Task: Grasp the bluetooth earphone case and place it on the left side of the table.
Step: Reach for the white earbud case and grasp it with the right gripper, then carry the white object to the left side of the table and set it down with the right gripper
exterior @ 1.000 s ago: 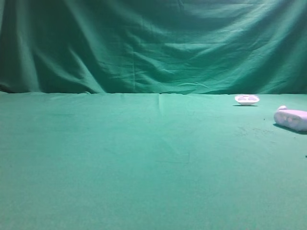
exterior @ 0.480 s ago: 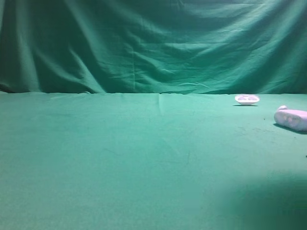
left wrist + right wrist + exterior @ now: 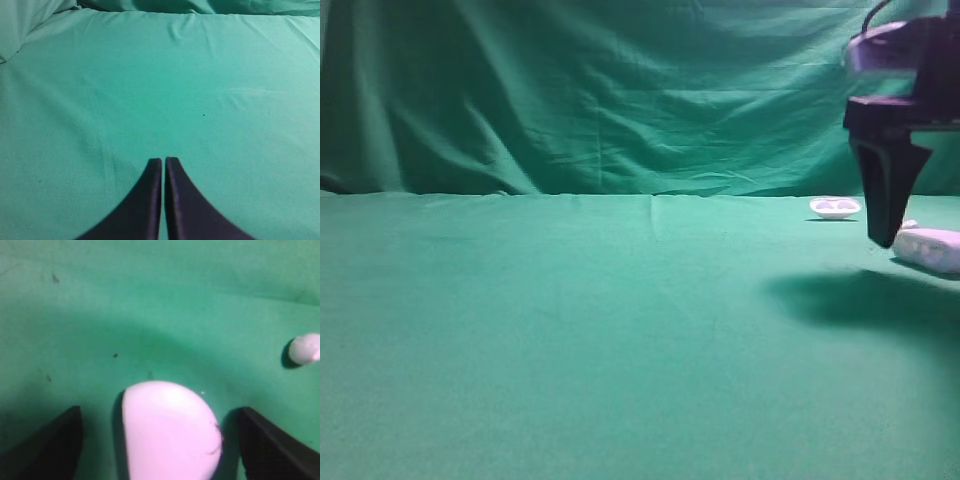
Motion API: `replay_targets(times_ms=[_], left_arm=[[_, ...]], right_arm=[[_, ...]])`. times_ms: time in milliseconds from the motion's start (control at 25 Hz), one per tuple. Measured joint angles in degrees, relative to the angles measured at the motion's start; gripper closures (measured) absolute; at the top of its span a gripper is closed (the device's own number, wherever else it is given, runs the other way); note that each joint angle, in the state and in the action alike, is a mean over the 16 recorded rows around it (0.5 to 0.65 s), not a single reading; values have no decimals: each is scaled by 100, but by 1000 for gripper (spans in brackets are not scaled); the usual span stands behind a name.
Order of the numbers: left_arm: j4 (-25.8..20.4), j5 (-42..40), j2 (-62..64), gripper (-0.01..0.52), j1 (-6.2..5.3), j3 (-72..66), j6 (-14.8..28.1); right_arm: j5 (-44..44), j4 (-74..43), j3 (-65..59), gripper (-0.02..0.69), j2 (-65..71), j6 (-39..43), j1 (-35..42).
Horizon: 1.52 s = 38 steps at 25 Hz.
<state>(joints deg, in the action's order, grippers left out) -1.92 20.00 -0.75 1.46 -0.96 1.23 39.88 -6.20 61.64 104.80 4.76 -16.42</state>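
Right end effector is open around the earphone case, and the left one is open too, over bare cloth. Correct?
Not quite. The left end effector is shut: the left wrist view shows its jaws pressed together over bare green cloth. The rest holds: in the right wrist view the right end effector is open, with the earphone case between its fingers.

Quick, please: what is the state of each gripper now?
Left gripper: closed, holding nothing.
Right gripper: open, around the bluetooth earphone case, not gripping it.

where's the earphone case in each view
exterior high: bluetooth earphone case at the far right edge, beside the right gripper.
left wrist: not in it.
right wrist: bottom centre, between the open fingers.
shared landmark: the tiny white lump next to the case.
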Motion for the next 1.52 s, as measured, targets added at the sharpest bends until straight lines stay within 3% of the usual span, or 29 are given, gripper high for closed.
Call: replay_targets(times_ms=[480, 720, 1120, 1520], left_arm=[[0, 0, 0, 514, 0, 0, 0], [0, 0, 0, 514, 0, 0, 0], [0, 0, 0, 514, 0, 0, 0], [0, 0, 0, 514, 0, 0, 0]], right_arm=[[559, 15, 974, 335, 142, -4, -203], [807, 94, 2185, 340, 331, -123, -865], [720, 210, 4371, 340, 1516, -415, -2599], [343, 382, 5312, 340, 2787, -494, -3462]])
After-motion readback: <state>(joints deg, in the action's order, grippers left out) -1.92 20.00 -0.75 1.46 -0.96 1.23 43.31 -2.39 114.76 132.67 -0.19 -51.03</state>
